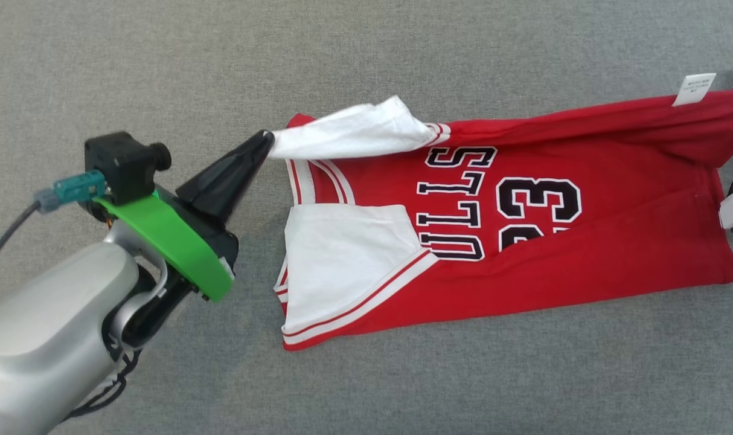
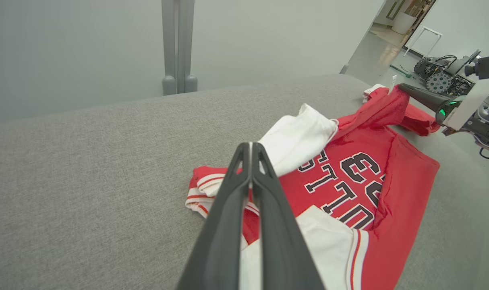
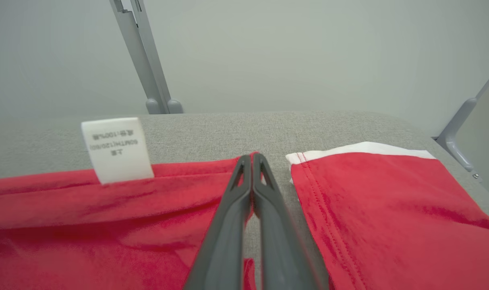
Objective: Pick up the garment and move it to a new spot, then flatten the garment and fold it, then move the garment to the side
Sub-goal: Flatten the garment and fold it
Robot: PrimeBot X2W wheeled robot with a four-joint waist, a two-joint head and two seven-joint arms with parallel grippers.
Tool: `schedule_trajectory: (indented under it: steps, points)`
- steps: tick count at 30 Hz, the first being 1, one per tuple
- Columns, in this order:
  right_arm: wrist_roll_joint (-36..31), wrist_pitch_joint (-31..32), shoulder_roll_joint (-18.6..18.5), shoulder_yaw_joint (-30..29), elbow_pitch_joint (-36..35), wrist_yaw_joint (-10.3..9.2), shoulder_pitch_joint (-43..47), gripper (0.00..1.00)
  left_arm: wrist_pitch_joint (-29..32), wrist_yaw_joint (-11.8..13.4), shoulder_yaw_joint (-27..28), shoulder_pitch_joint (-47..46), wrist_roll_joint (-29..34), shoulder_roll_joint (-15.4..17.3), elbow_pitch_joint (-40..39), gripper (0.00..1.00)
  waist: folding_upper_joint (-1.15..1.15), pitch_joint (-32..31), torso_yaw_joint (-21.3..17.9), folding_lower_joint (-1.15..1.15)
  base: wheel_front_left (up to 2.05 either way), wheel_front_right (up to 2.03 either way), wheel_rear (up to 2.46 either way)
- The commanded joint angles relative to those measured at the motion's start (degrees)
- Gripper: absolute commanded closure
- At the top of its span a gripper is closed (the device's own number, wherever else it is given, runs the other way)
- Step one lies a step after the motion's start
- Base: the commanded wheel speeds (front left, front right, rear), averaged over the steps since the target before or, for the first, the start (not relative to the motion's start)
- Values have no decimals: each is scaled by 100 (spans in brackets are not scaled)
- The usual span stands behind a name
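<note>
**Across the grey pad, a garment held by both far corners**

Across the middle of the grey upholstered surface the red garment lies front-up, its collar toward the robot's left and its hem toward the right. The black lettering and the number read sideways from the head camera.

The left gripper has its two dark fingers pressed together on the tip of the far white sleeve. The sleeve is drawn out into a point and raised off the cloth below. The right gripper is likewise closed, nipping the red hem edge just beside the white care label. From the left wrist camera that corner rises in a ridge to the fingertip.

Holding matching points on one long edge lets both arms carry that edge together. This suggests a lengthwise fold toward the near side, or a last tug to flatten.

The near sleeve lies flat over the chest. The hem looks doubled over near the right gripper, so a crease could get trapped there.
</note>
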Motion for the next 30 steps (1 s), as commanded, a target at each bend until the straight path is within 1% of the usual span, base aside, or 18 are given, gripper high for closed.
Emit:
schedule_trajectory:
  steps: [1,11,15,20,21,22,23,24,25,26,27,28,29,30]
  points:
    - [-45,-87,9,-50,58,-6,141,100,-23,44,66,196,90,-22,-46,100,0,-19,17,0,0,0,0]
    - [-48,-389,222,-264,265,-6,664,100,-21,125,195,1074,270,-131,-276,100,0,-105,54,0,0,0,0]
    - [-25,-454,317,-250,301,-6,759,100,-21,123,201,1320,179,-192,-249,100,0,-95,23,0,0,0,0]
    - [55,-523,369,-205,321,-6,819,100,-21,174,195,1519,270,-273,-178,100,0,-81,-5,0,0,0,0]
    - [67,-532,377,-215,333,-6,839,84,-21,178,211,1549,284,-288,-164,100,0,-84,-6,0,0,0,0]
    - [111,-550,403,-230,344,-6,900,60,-21,206,243,1635,296,-325,-117,100,0,-97,-10,0,0,0,0]
    - [117,-560,410,-230,338,-6,934,14,-21,212,258,1675,319,-348,-95,100,0,-109,-13,0,0,0,0]
    - [129,-566,415,-225,322,-6,971,5,-21,231,307,1699,361,-377,-75,91,0,-125,-15,0,0,0,0]
    - [165,-569,430,-189,275,-6,1033,4,-21,255,358,1754,392,-409,-42,89,0,-152,-19,0,0,0,0]
    - [190,-572,445,-184,231,-6,1086,0,-21,279,387,1811,434,-431,-5,82,0,-174,-23,0,0,0,0]
    - [230,-574,464,-214,138,-6,1168,0,-21,314,436,1875,494,-464,37,67,0,-212,-28,0,0,0,0]
    - [251,-568,477,-276,69,-6,1240,0,-21,333,468,1929,516,-489,56,58,0,-238,-32,0,0,0,0]
    - [277,-564,508,-376,-14,-6,1357,0,-21,350,504,1996,573,-519,85,26,0,-282,-38,0,0,0,0]
    - [287,-566,544,-431,-122,-6,1452,0,-21,374,547,2034,627,-540,101,0,0,-310,-44,0,0,0,0]
